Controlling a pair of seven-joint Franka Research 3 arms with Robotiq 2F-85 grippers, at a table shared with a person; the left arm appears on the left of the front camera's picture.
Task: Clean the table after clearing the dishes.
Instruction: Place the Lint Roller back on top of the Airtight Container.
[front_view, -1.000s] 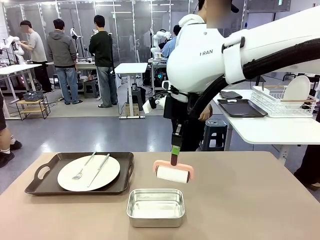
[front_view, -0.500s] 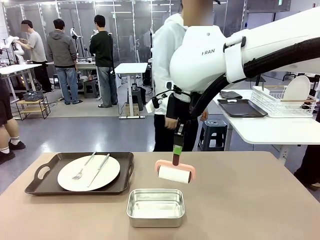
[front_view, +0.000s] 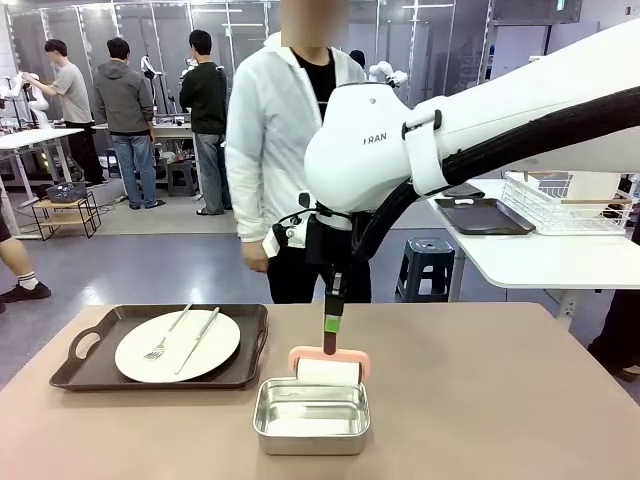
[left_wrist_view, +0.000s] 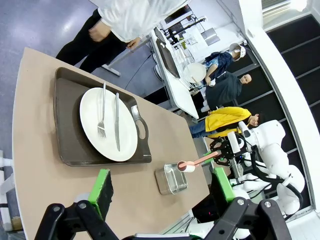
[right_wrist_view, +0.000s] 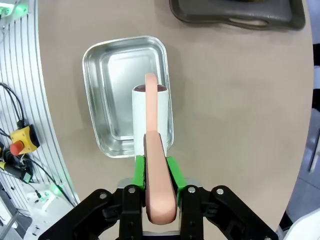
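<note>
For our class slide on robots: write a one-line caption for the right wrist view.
Right gripper holding a pink-handled lint roller at the rim of a steel pan on the table.

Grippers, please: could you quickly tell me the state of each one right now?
Left gripper: jaws open, holding nothing.
Right gripper: jaws shut on the pink-handled white lint roller.

Pink-handled white lint roller (front_view: 328, 371) at the far rim of a small rectangular steel pan (front_view: 312, 416).
The right arm's fingers (front_view: 333, 322) clamp its handle from above. Left on the beige tabletop (front_view: 500, 400), a dark brown tray (front_view: 88, 372) carries a round white plate (front_view: 135, 350).
</note>
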